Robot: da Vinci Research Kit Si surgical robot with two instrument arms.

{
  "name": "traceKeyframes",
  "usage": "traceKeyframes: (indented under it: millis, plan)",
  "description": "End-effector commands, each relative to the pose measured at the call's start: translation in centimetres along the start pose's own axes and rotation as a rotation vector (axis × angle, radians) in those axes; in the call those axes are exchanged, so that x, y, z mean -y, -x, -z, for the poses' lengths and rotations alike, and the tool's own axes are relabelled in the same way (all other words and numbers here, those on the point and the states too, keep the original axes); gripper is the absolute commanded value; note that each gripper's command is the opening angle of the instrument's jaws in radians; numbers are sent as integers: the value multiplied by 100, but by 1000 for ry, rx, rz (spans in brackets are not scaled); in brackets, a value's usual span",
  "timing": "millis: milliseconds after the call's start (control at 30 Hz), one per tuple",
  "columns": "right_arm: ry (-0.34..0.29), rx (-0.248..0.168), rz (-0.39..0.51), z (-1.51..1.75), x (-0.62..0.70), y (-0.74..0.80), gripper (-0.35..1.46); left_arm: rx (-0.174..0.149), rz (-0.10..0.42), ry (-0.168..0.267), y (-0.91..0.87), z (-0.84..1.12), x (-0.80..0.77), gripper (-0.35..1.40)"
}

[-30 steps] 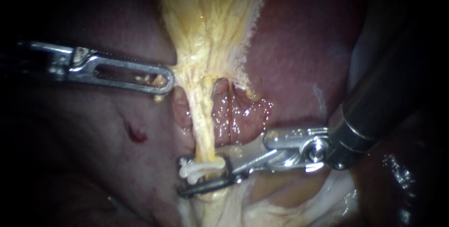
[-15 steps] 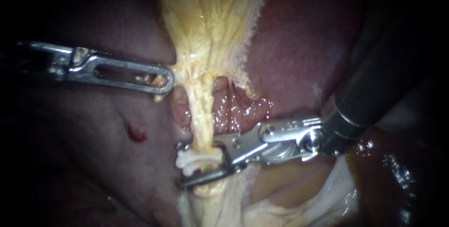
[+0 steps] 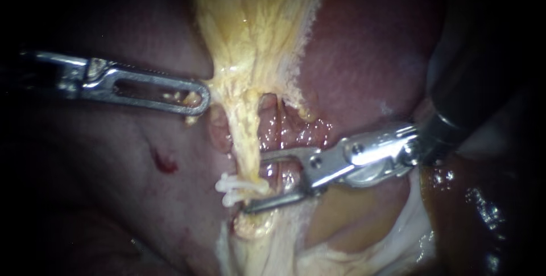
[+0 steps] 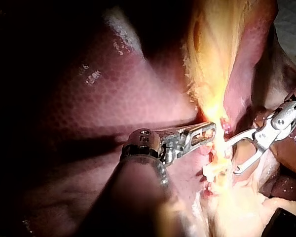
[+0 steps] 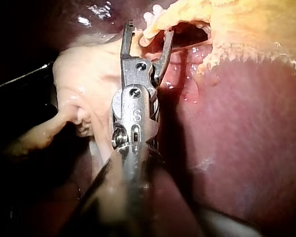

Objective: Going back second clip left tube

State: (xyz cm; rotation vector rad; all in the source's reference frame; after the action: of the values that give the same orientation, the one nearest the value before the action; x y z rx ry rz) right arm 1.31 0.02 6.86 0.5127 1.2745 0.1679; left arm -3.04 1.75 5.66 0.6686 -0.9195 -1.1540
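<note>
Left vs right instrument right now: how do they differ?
The left instrument has jaws shut on the yellowish tissue; the right instrument has jaws open by the white clip on the tube. The left instrument lies nearly level; the right instrument slants down from upper right. Both are slim silver metal.

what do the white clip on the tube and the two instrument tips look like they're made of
Clip: opaque white with a soft sheen and thin rounded bars, probably plastic. Left instrument and right instrument: bare silvery metal, likely steel, smooth with bright glints. The right one's shaft looks dark and glossy; its material is unclear.
</note>
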Motion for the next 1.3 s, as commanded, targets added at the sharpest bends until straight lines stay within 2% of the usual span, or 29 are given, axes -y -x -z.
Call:
traceKeyframes:
  millis: [33,200,467,800,1167,1300]
  plan:
    - [5,-2,9,7,0,-1,50,0,0,-1,0,1,0,-35]
    - [33,-8,49,45,0,-5,50,0,0,-1,1,1,0,-35]
    - [41,-28,65,85,-3,-15,50,0,0,-1,1,0,0,-35]
    - [47,-37,87,96,-7,-18,50,3,-2,2,-3,-7,-2,-35]
    - [52,-54,83,104,-10,-18,50,5,-13,0,-16,-36,-17,-35]
    - [52,-54,82,105,-10,-18,50,0,-17,-3,-20,-55,-23,-35]
